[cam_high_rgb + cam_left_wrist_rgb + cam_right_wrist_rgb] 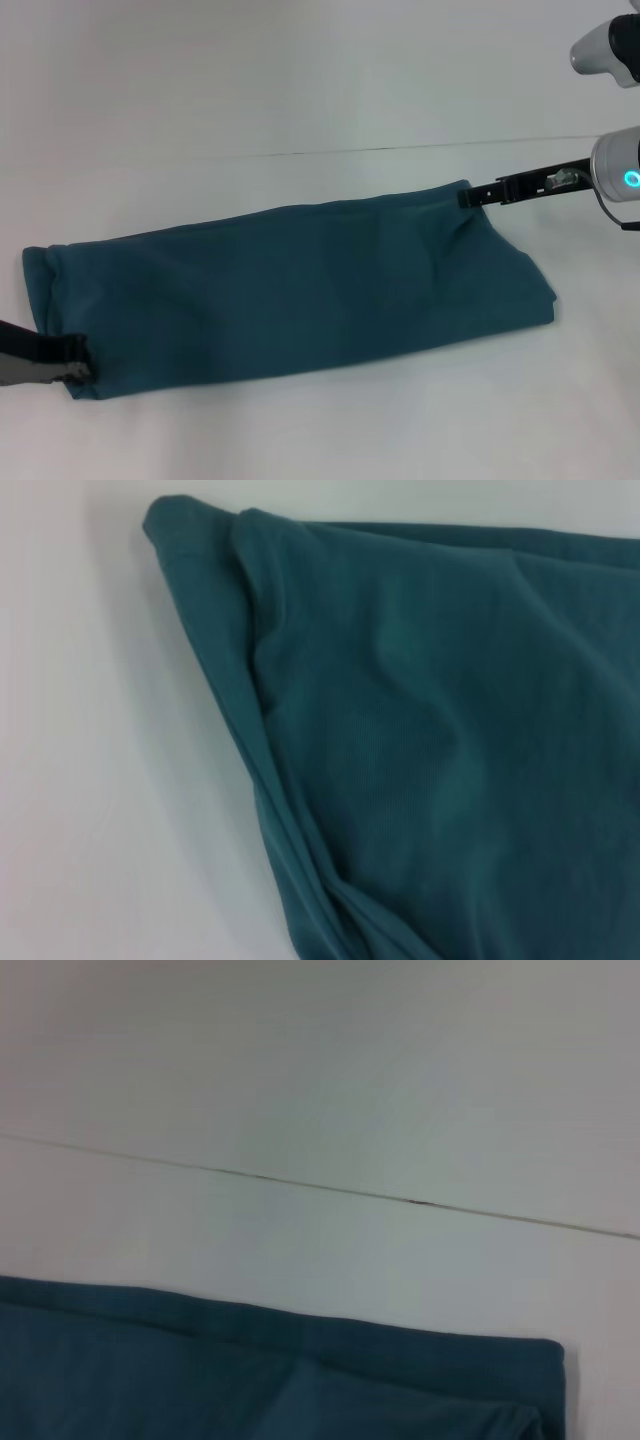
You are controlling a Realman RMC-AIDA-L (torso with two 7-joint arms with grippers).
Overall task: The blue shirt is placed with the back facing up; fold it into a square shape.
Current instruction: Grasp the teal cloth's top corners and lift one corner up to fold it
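The blue shirt (pixel 290 290) lies on the white table as a long folded strip, running from near left to far right, plain side up. My left gripper (pixel 80 362) is at the strip's near left corner, touching the cloth edge. My right gripper (pixel 465 197) is at the strip's far right corner, reaching in from the right. The left wrist view shows the shirt's (pixel 420 730) left end with layered folded edges and creases running toward the camera. The right wrist view shows the shirt's (pixel 250 1380) far edge and corner lying flat.
The white table (pixel 300 80) has a thin seam line (pixel 400 148) running across behind the shirt; the seam also shows in the right wrist view (pixel 320 1188). White surface surrounds the strip on all sides.
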